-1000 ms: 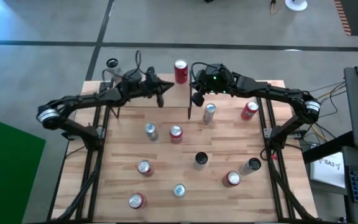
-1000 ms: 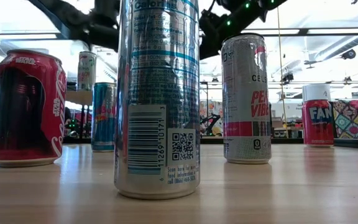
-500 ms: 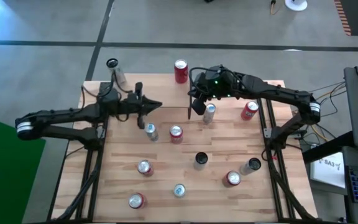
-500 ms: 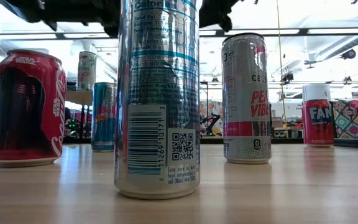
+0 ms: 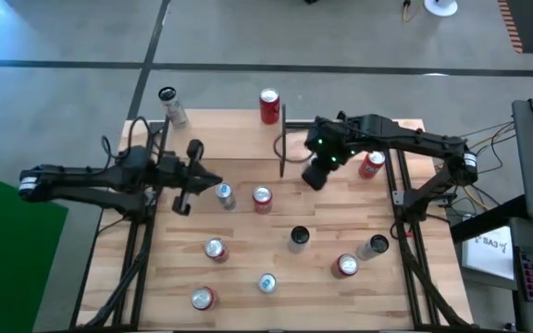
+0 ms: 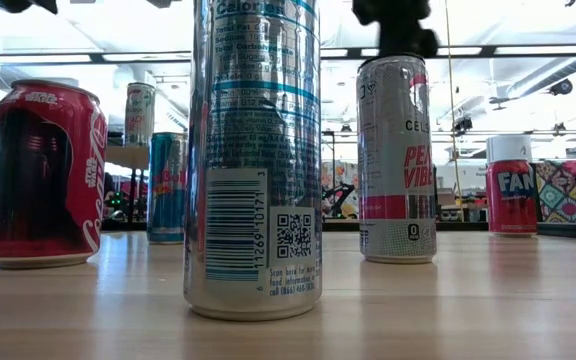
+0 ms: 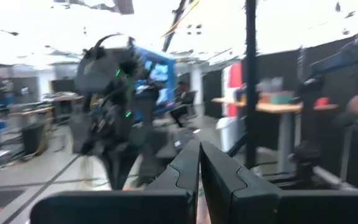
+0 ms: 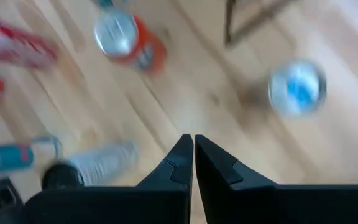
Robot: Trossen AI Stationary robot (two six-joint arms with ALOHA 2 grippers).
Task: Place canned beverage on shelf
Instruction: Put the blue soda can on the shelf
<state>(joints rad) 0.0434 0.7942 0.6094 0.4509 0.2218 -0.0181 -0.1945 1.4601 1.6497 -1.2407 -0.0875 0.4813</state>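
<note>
At the left of the high view the left arm reaches across the tabletop [image 5: 359, 213], its left end effector [image 5: 182, 200] sitting just left of a silver can [image 5: 224, 195]. The left wrist view shows its two dark fingers [image 7: 188, 168] pressed together with nothing between them, so it is closed and empty.

Moving right, cans stand scattered: a red can [image 5: 262, 199] beside the silver one, a dark can [image 5: 298, 238] near the middle, more toward the lower edge, and a tall pale can [image 5: 170, 104] at the upper left corner. At the top centre a red can [image 5: 268, 105] stands at the tabletop's far edge, beside the thin black uprights of the shelf [image 5: 282, 148]. Seen from straight above, whether that can already rests on the shelf board cannot be told.

Right of the shelf, the right end effector [image 5: 315, 174] hangs over the tabletop, well above the cans in the low view. Its fingers [image 8: 182, 163] are also shut on nothing, with a red-sided can [image 8: 126, 40] and a blue-topped one [image 8: 296, 90] blurred below. Another red can [image 5: 370, 165] lies just to its right.

Judged from this, no can is in hand and the step is the approach to a can. The next move calls for one end effector to open, settle around an upright can, likely the silver one under the right arm, then close and carry it up to the shelf.
</note>
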